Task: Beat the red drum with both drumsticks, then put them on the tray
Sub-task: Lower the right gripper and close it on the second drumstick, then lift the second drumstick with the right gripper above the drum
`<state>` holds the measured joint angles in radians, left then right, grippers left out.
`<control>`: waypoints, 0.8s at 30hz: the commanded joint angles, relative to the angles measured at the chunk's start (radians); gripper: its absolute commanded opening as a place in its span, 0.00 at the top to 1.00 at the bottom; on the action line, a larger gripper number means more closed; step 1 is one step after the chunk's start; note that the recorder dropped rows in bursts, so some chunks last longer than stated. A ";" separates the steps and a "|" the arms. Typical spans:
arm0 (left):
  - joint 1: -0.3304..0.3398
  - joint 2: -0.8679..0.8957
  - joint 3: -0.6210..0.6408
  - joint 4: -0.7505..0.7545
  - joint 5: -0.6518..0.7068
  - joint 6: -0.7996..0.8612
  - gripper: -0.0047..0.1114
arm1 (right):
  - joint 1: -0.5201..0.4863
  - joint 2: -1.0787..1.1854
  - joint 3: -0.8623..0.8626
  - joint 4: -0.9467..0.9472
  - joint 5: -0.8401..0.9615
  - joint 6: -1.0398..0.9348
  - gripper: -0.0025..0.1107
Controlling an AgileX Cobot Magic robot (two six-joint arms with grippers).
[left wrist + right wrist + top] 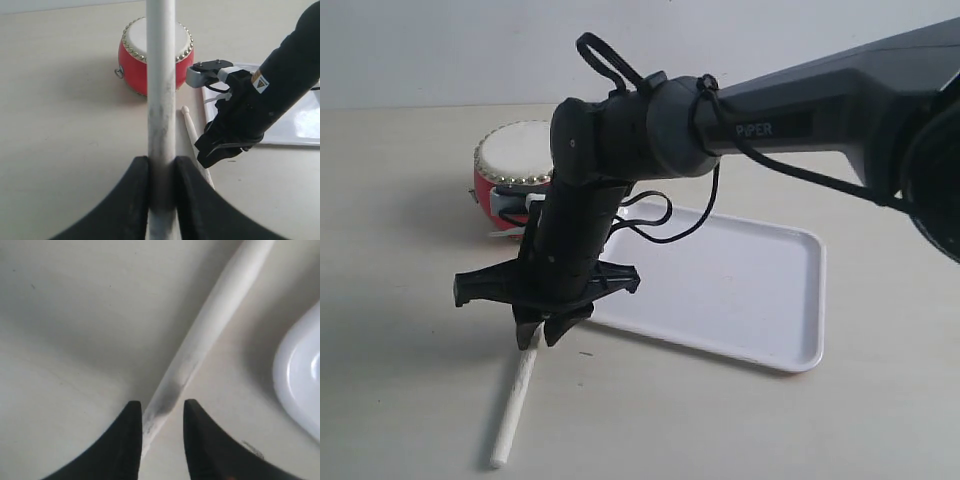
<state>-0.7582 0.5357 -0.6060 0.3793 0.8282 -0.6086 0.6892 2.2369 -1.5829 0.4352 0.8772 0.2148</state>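
The red drum (513, 160) (132, 67) stands upright on the table behind the white tray (740, 285). One drumstick (516, 402) (191, 131) lies flat on the table beside the tray's near corner. My right gripper (546, 335) (162, 407) is low over its middle, open, jaws straddling the drumstick (210, 325) with a gap on one side. My left gripper (161, 165) is shut on the other drumstick (161, 75), which points toward the drum. The exterior view does not show the left gripper.
The right arm (800, 110) reaches across from the right, above the tray. The tray's rounded corner (300, 375) lies close beside the right gripper. Pale bare tabletop (400, 330) surrounds the drum and the lying stick.
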 commanded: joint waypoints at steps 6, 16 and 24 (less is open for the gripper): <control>0.000 0.001 0.002 -0.002 0.001 0.006 0.96 | 0.044 0.112 -0.078 -0.109 -0.003 0.076 0.73; 0.000 0.001 0.002 -0.007 0.003 0.008 0.96 | 0.067 0.229 -0.161 -0.364 0.279 0.186 0.77; 0.000 0.001 0.002 -0.008 0.003 0.010 0.96 | 0.067 0.229 -0.161 -0.314 0.279 0.053 0.98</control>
<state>-0.7582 0.5357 -0.6060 0.3738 0.8363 -0.6023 0.7594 2.3828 -1.7817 0.1326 1.1236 0.3063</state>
